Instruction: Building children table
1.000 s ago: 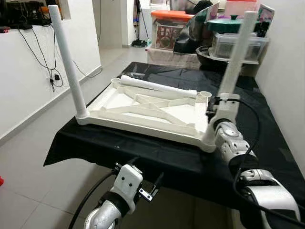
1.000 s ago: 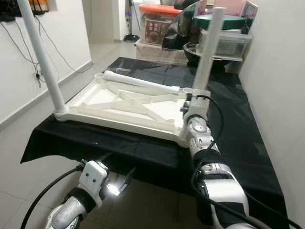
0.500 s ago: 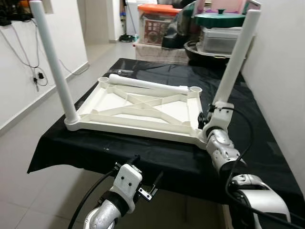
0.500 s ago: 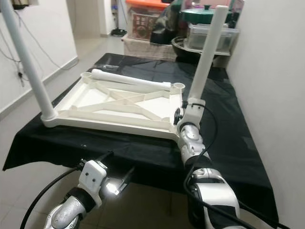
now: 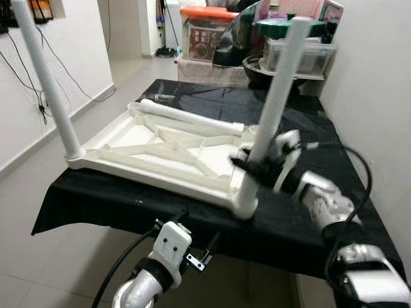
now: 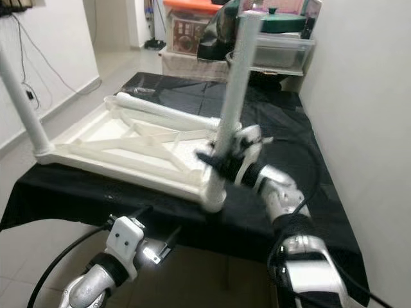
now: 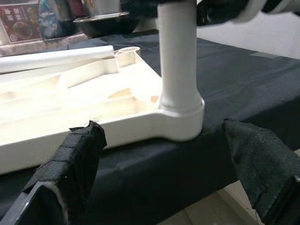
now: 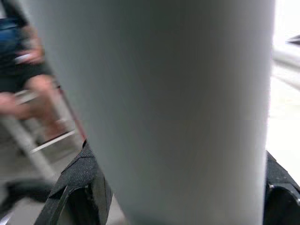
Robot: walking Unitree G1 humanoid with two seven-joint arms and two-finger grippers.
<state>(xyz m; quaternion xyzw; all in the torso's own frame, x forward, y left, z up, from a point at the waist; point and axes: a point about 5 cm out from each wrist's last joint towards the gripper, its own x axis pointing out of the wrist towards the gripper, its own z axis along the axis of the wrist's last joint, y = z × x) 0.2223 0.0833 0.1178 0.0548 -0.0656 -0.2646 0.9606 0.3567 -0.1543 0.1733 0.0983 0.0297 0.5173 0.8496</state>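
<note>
Since a moment ago, the right tool (image 5: 252, 168) has swung around to clamp the near-right leg (image 5: 273, 109) partway up. That leg stands in the upturned tabletop (image 5: 154, 151) on the black-draped counter (image 5: 321, 128). Left tool (image 7: 164, 154) hangs open near the counter edge.

Smooth white plastic tabletop (image 5: 160, 154); black, seemingly matt cloth (image 5: 308, 128).

I'm in a home. Beyond my right gripper (image 5: 247, 165) sit stacked plastic storage boxes (image 5: 205, 35), tiled floor (image 5: 26, 212) below.
</note>
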